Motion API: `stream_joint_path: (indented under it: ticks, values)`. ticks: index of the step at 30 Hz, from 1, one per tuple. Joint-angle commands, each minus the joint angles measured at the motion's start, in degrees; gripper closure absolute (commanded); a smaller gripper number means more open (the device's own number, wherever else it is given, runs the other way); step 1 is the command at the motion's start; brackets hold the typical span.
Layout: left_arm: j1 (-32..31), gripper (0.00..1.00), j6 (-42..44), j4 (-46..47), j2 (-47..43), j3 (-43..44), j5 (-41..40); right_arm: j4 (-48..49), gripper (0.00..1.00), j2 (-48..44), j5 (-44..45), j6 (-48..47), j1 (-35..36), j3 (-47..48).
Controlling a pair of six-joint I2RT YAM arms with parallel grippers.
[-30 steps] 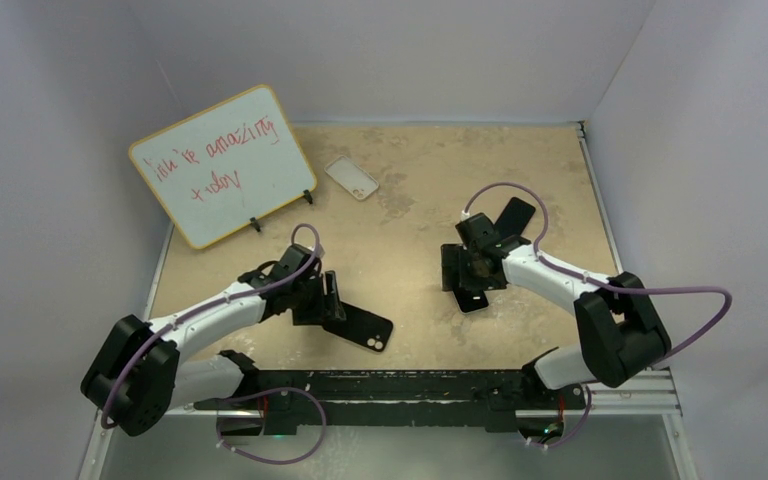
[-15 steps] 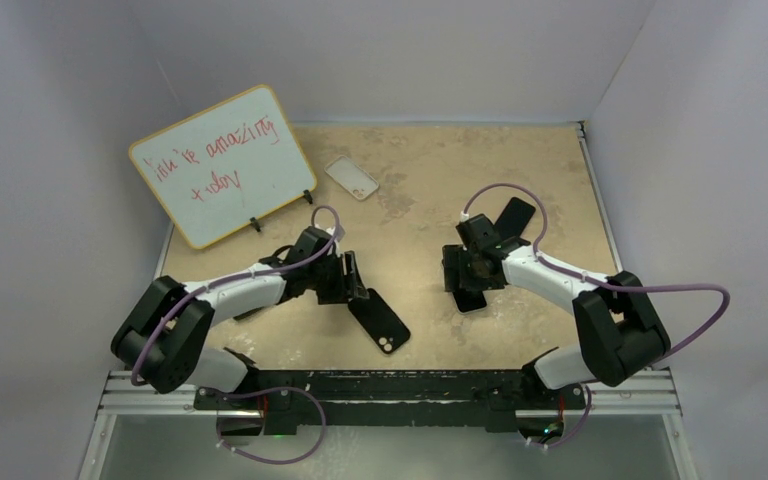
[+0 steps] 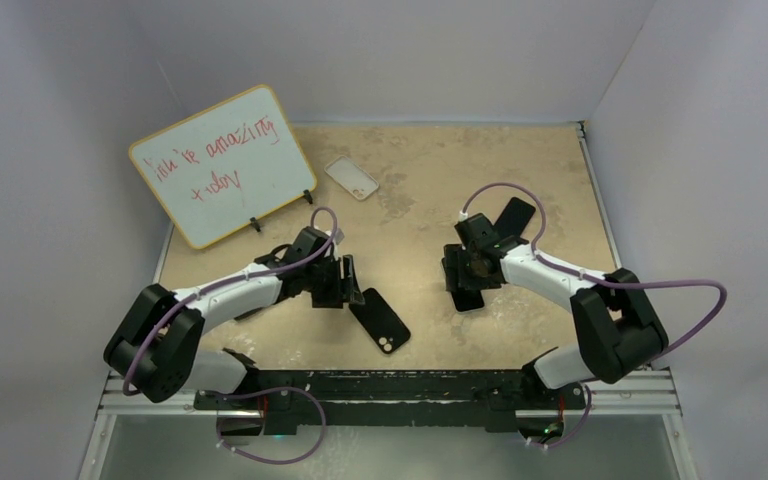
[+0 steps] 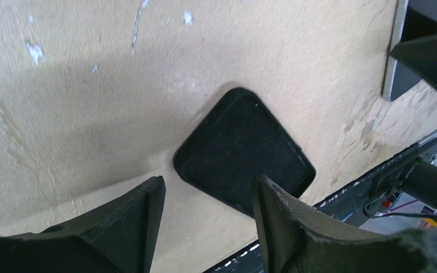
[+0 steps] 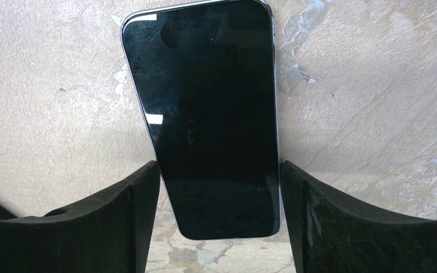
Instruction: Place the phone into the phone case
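My left pincer (image 4: 207, 187) is partly open and holds nothing. Its two fingers (image 4: 131, 219) hang just short of the black phone case (image 4: 244, 151), which lies flat on the surface (image 4: 79, 102) with one rounded corner pointing at the gap between them. I judge this to be a stand-off pose: close enough to pin or nudge the case, yet clear of the space where the phone has to come down. From the wrist view I see a raised rim around the case, so it seems to lie hollow side up, though I cannot be sure. To the right of the case, apart from it, the phone (image 5: 205, 114) rests screen up on the surface. My right pincer (image 5: 219, 170) straddles its near end, opened to about the phone's width, with a finger (image 5: 139, 216) just beside each long edge. Whether the fingers touch the edges I cannot tell. That straddle suits a pinch across the narrow sides, which would leave the phone's flat back free to drop into the case. Farther back from the case stands a whiteboard (image 3: 222, 165), and a clear case (image 3: 352, 177) lies beside it, playing no part.
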Motion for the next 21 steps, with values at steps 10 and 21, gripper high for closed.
stream_joint_path:
  ticks: [10, 21]
  values:
    - [-0.99, 0.44, -1.30, 2.45, 2.07, -1.70, 1.17, -1.90, 0.15, 5.02, 5.53, 0.10, 2.36, 4.16]
    - [-1.08, 0.63, 0.26, 4.29, 8.33, 3.19, 0.52, -0.41, 0.31, 4.42, 3.00, 0.70, 2.64, 2.58]
